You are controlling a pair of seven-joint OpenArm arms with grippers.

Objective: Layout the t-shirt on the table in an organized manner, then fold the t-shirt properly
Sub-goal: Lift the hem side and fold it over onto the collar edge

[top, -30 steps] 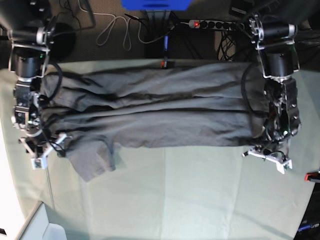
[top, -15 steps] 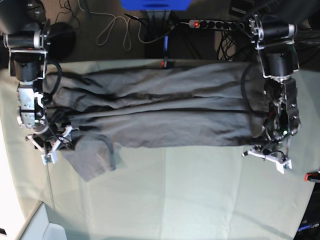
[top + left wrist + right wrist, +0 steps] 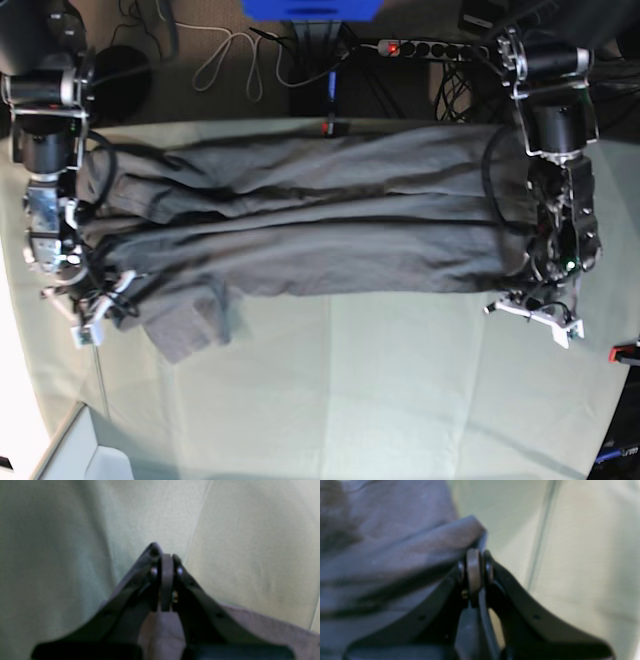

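T-shirt: the t-shirt (image 3: pixel 300 225) lies stretched sideways across the far half of the table (image 3: pixel 380 390), in long lengthwise folds, from 9 o'clock to 3 o'clock in the base view.
Sleeve: one sleeve (image 3: pixel 185 325) spills out of the near edge toward 7 o'clock and lies flat on the green cloth.
Left gripper: the left gripper (image 3: pixel 166 562) sits at the 3 o'clock end of the shirt; its jaws are pressed together with a strip of grey fabric pinched between them, shirt cloth bunched just behind.
Right gripper: the right gripper (image 3: pixel 474 562) sits at the 9 o'clock end; jaws pressed together on a fold of the shirt's edge, which drapes off toward 10 o'clock in its wrist view. That view is blurred, so how much cloth is caught is hard to say.
Table: creased pale green cover, bare over the whole near half; a red clamp (image 3: pixel 626 352) shows at the edge near 4 o'clock.
Beyond the table: a power strip (image 3: pixel 425 47) and a white cable (image 3: pixel 235 55) lie on the floor at 12 o'clock.
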